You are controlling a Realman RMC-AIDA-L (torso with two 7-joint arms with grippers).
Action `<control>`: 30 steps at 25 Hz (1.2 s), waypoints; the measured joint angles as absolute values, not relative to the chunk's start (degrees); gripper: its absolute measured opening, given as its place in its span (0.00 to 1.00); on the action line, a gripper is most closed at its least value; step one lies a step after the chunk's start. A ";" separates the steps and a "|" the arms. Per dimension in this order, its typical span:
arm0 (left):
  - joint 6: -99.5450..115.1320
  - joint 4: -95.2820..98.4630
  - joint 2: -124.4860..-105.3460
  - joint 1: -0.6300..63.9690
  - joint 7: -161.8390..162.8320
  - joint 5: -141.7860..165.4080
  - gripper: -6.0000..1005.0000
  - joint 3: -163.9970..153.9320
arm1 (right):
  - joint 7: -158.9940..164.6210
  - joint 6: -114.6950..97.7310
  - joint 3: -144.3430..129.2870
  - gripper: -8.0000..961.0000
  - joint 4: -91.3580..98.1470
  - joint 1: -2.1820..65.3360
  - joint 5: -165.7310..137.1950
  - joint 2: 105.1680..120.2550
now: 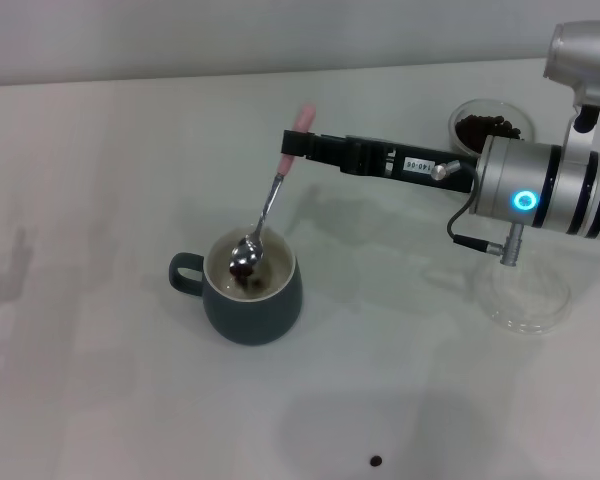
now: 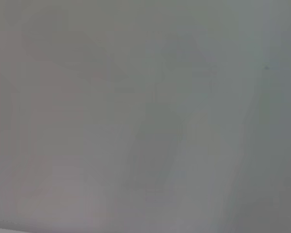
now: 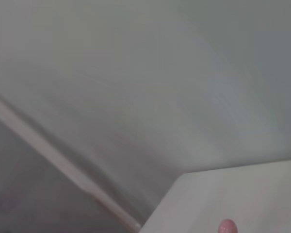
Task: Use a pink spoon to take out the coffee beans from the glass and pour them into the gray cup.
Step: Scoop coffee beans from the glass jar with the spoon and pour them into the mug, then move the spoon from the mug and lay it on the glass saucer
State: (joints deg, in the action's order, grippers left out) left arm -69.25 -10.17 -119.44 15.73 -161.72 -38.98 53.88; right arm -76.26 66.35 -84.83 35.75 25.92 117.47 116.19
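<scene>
gripping pink spoon (image 1: pixel 270 205), right hand (image 1: pixel 292 146) tips coffee beans (image 1: pixel 246 274) into gray cup (image 1: pixel 248 312).

The pink spoon (image 1: pixel 270 205) has a pale pink handle end and a shiny silver bowl. The gray cup (image 1: pixel 245 287) is dark blue-gray outside, cream-white inside. The coffee beans (image 1: pixel 490 126) are nearly black. The right arm (image 1: pixel 550 188) is silver with a glowing blue ring; the table (image 1: pixel 100 180) is off-white.
</scene>
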 joint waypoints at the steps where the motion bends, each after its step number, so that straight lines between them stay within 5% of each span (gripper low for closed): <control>1: -69.25 -10.18 -119.44 15.73 -161.72 -39.03 0.77 53.88 | -77.49 66.69 -85.03 0.15 36.33 25.77 117.56 116.19; 12: -69.26 -10.11 -119.39 15.83 -161.80 -39.81 0.77 53.88 | -88.73 67.32 -85.26 0.15 38.33 24.64 118.33 116.15; 18: -69.27 -10.06 -119.35 15.82 -161.81 -40.45 0.77 53.88 | -88.73 76.20 -78.33 0.15 37.29 22.44 120.63 114.81; 23: -69.27 -10.02 -119.36 15.82 -161.81 -40.53 0.77 53.87 | -87.96 87.33 -66.50 0.15 28.17 22.14 120.17 111.55; 30: -69.26 -9.99 -119.29 16.23 -161.81 -40.52 0.77 53.88 | -87.79 86.54 -64.66 0.15 23.72 20.55 114.92 104.74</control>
State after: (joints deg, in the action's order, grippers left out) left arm -69.26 -9.99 -119.29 16.23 -161.81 -40.52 53.88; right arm -87.79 86.54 -64.66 23.72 20.55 114.92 104.74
